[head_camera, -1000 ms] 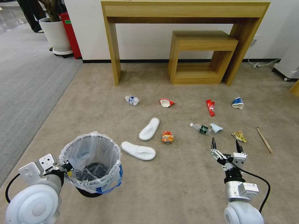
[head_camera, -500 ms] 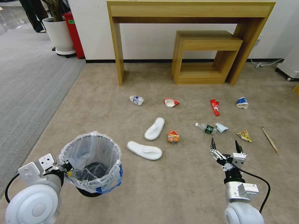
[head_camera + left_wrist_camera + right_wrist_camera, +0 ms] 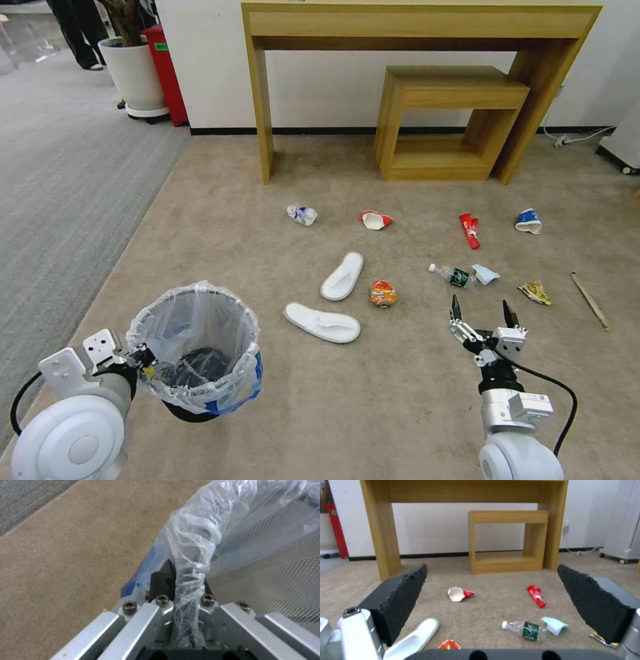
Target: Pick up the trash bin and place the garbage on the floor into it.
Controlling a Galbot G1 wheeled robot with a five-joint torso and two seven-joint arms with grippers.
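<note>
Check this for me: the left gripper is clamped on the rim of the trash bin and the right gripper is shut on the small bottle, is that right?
Not quite. The left gripper is clamped on the trash bin rim, but the right gripper is open and holds nothing; the small bottle lies on the floor beyond it. The head view shows this.

A tall wooden console table (image 3: 427,27) stands over a smaller one (image 3: 453,123) against the white wall (image 3: 320,87).

Both arms end in rounded white joint housings with black cables. The left gripper (image 3: 185,590) has silver plates fastened with hex screws. The right gripper (image 3: 483,311) carries black ribbed pads (image 3: 400,597).
</note>
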